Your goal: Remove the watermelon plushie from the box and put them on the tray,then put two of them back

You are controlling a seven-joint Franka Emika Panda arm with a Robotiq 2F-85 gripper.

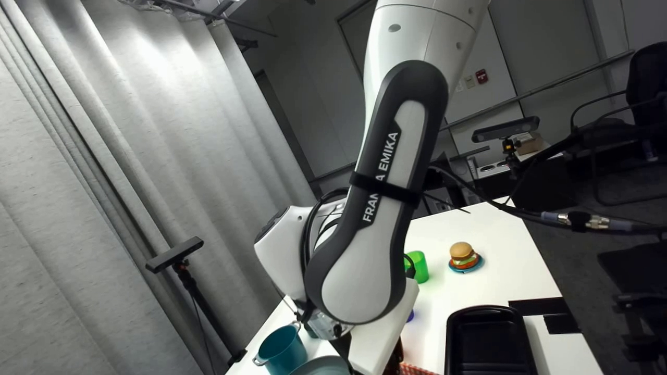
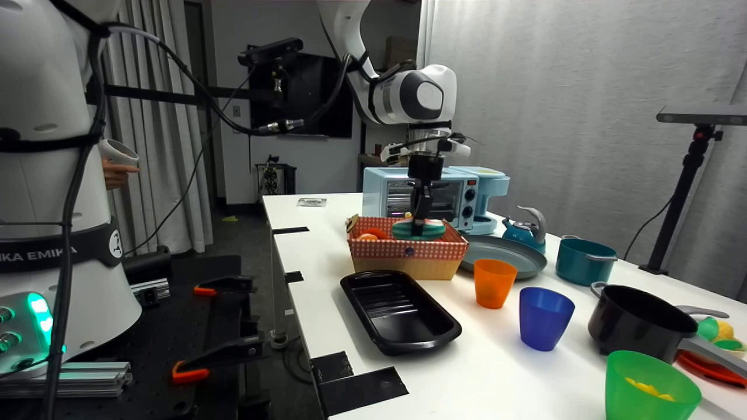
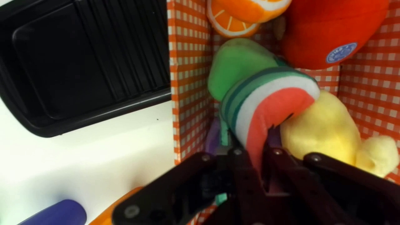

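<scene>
The watermelon plushie, red with a white and green striped rind, is bent and pinched in the box, as the wrist view shows. My gripper is shut on it, its cloth squeezed between the two fingers. In an exterior view the same plushie shows at the rim of the red-checked box, with my gripper pointing straight down into it. The black tray lies beside the box and holds nothing. In another exterior view the arm hides the gripper and most of the box, while the tray shows.
Around the plushie in the box are an orange-slice toy, a red toy, a green one and a yellow one. Near the box stand an orange cup, a blue cup, a grey plate and a toaster oven.
</scene>
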